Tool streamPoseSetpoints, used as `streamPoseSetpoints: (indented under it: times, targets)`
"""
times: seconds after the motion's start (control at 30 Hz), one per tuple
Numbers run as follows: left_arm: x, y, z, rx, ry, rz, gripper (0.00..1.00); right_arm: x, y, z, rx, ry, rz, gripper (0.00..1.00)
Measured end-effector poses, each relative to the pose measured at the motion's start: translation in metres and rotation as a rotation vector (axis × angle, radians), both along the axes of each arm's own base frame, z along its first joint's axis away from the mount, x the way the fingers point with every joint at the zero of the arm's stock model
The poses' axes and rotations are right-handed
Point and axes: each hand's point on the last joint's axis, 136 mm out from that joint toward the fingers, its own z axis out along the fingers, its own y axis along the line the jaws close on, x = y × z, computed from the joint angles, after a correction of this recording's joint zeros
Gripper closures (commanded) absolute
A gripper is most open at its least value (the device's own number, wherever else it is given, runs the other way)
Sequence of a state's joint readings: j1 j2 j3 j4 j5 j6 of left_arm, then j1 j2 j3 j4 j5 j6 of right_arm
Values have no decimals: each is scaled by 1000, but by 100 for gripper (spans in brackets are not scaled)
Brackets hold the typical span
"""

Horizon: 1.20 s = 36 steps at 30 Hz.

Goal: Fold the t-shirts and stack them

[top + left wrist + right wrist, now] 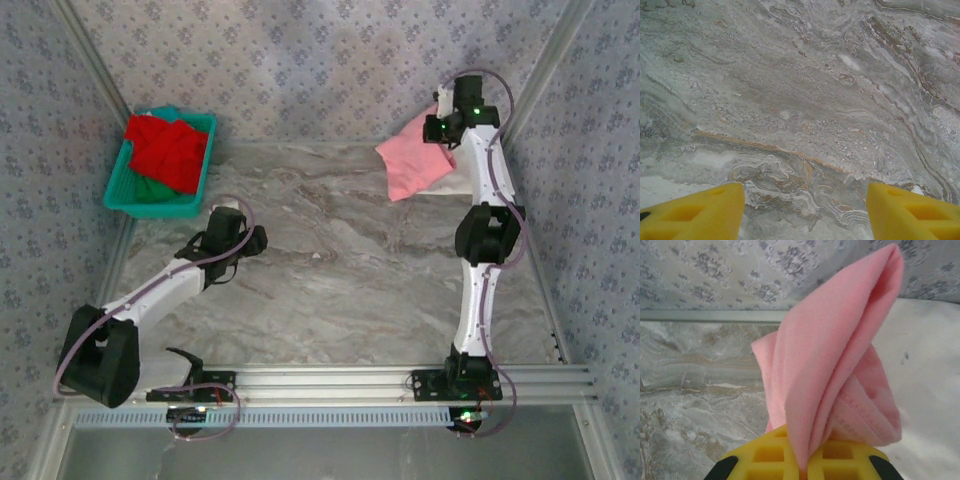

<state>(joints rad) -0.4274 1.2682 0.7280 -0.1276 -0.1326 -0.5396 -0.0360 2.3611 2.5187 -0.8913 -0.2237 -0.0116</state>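
Pinching the pink t-shirt [830, 365] at the bench's [330, 290] far right corner, we are clamping our right end effector [802, 471] on its fold; our left end effector [805, 210] is hovering open above the bench.

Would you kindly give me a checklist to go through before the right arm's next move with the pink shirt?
1. Right end effector shut on pink shirt: ok.
2. Pink shirt folded flat: not ok, bunched.
3. Left end effector open, empty, above table: ok.
4. White shirt neatly folded: cannot tell.
5. Red shirt out of basket: not ok.
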Motion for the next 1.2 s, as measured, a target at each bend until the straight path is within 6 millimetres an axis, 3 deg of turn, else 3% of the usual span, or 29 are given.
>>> streamPoseSetpoints:
  times: [0.33, 0.57, 0.9, 1.2]
  targets:
    - [-1, 5, -2, 20, 5, 12, 34, 9, -28, 14, 13, -56, -38, 100]
    - [-1, 5, -2, 22, 5, 10, 34, 12, -42, 10, 25, -57, -54, 100]
    - [-4, 6, -5, 36, 21, 5, 34, 15, -79, 10, 25, -81, -107, 100]
    - [-7, 10, -9, 59, 37, 8, 34, 28, -106, -11, -8, -98, -130, 100]
